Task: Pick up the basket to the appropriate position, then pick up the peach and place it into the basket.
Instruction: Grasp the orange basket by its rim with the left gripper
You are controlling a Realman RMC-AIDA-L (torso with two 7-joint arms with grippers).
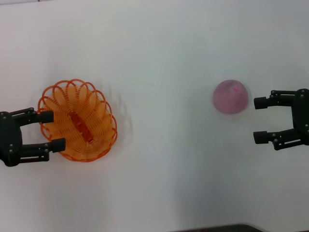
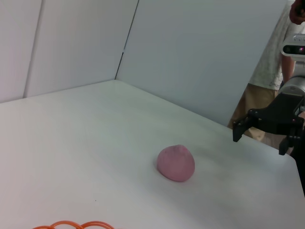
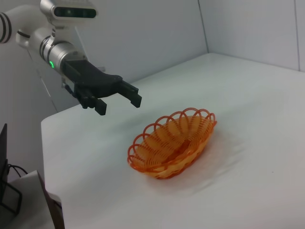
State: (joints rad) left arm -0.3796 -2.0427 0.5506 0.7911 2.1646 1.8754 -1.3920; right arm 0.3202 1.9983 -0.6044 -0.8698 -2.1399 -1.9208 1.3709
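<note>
White surface (image 1: 159, 58) carries both items, with pale walls behind. Basket (image 1: 78, 121) lies on the left, upright and holding nothing. Left gripper (image 1: 49, 130) is at the basket's left rim, jaws released, raised above the rim in the right wrist view. Peach (image 1: 231, 96) rests on the right, well apart from the basket. Right gripper (image 1: 259, 120) is just right of the peach, jaws released, gripping nothing.
</note>
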